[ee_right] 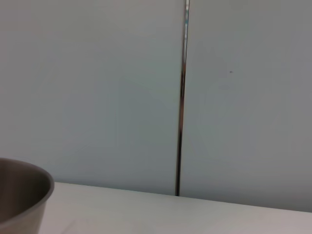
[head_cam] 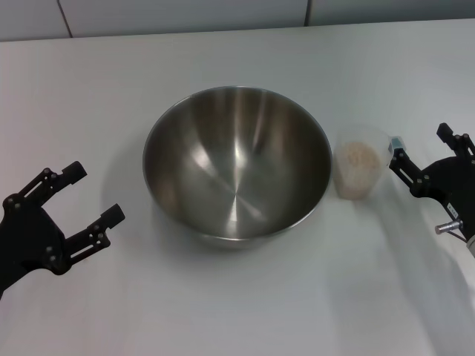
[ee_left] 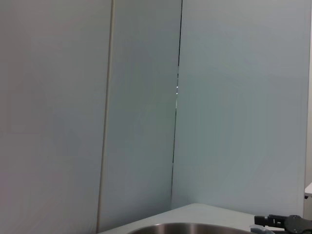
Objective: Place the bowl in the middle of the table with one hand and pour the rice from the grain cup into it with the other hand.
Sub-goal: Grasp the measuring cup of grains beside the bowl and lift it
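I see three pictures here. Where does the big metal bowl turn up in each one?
Head view: the bowl sits mid-table, filling the centre, between the left gripper and the right gripper.
Left wrist view: only its rim shows, at the bottom edge.
Right wrist view: part of its side shows in the lower left corner.
Shared landmark: the white table beneath the bowl.
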Robot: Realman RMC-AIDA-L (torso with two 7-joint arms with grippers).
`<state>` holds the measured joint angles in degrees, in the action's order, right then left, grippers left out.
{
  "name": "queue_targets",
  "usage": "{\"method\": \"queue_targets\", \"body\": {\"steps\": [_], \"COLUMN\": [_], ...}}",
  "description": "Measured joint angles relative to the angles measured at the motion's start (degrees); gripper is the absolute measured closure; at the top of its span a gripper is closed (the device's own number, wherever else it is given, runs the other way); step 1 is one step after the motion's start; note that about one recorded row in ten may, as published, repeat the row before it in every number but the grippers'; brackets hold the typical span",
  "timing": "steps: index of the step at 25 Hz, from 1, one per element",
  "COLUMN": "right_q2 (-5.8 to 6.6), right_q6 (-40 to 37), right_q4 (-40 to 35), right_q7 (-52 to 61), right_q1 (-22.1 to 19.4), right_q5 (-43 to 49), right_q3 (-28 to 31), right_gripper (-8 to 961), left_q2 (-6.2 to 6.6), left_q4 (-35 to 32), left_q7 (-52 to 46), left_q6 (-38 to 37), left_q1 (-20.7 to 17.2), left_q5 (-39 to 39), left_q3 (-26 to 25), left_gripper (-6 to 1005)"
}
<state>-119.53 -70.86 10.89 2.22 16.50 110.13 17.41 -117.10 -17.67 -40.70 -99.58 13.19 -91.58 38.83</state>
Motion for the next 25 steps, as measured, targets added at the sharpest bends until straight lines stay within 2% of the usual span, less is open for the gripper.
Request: {"method": "queue_targets", "body": {"steps": [11, 16, 25], "right_q2": [-0.17, -0.18, -0.15], "right_q6": [-0.07, -0.32, -0.23], "right_q4": [0.29, 0.36, 0.36], "right_q7": [0.27, 0.32, 0.37], "right_q1": [0.03, 0.11, 0.66], "right_q5": [0.19, 0.39, 0.40], "right_q3": [-0.53, -0.59, -0.62], "right_gripper": [238, 465, 702], "left_q2": [0.04, 0.03, 0.03], "left_q4": [-0.09, -0.09, -0.09], "left_q7": [-0.70, -0.70, -0.70], "left_q6": [-0.20, -0.20, -0.15], "left_q1": [0.00, 0.00, 0.00], "left_q5": [0.00, 0.00, -0.01], "left_q3": [0.02, 0.02, 0.02], "left_gripper": [135, 136, 136]}}
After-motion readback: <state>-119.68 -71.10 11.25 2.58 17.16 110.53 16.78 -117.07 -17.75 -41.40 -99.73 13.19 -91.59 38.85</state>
